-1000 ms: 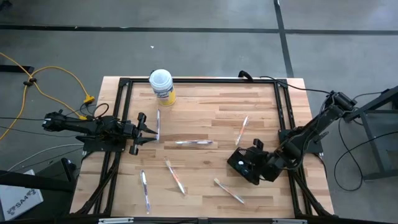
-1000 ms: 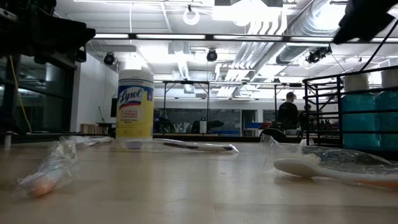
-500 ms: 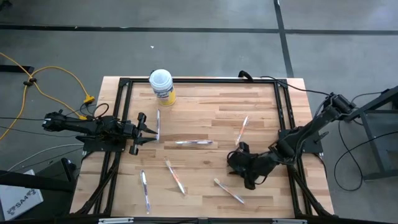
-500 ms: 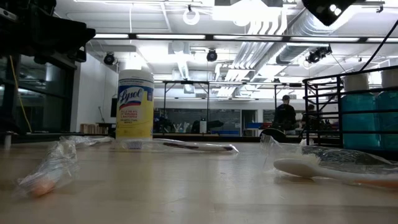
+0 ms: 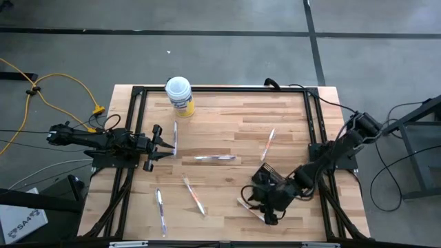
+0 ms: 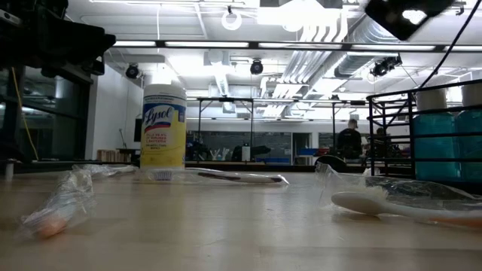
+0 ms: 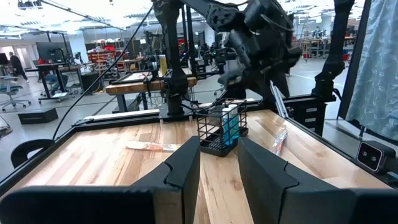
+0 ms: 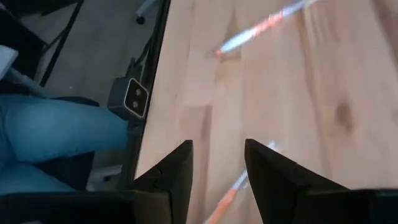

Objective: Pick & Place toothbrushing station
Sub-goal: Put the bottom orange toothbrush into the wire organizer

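The scene is lit evenly from overhead; in the low view, ceiling lamps (image 6: 231, 18) are blown out to white glare. From above, the wooden table (image 5: 220, 114) is shown bright, with only faint, soft shadows. In the low view the nearest wrapped toothbrush (image 6: 60, 203) is rendered soft and out of focus, while the yellow-labelled canister (image 6: 163, 126) is sharper. Motion blur is seen across the whole right wrist view, and the other arm is smeared in the left wrist view.

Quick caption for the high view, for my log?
Right gripper open above a wrapped toothbrush on the table; left gripper open at its left edge.
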{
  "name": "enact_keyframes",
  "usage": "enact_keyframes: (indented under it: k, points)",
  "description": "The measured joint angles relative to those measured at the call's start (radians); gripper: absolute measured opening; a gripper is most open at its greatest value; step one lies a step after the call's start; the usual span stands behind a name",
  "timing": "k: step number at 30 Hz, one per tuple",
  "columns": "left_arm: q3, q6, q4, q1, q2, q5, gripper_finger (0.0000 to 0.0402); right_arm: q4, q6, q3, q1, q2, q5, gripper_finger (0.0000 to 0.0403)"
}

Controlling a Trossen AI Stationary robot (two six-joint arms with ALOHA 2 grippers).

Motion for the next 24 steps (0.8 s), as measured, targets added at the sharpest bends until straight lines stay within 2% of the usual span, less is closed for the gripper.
enact_keyframes:
  k: [4,9,24]
  points:
    - [0.000,0.000,0.000,0.000,0.000,0.000,0.0103,0.000,0.150,0.001,0.021,0.044,0.004,0.0136]
    - [0.000,0.000,0.000,0.000,0.000,0.000,0.0103,0.013,0.248,0.001,0.030,0.102,0.001,0.0136]
    - [0.000,0.000,0.000,0.000,0.000,0.000,0.0103,0.066,0.317,0.001,0.020,0.214,-0.051,0.0136]
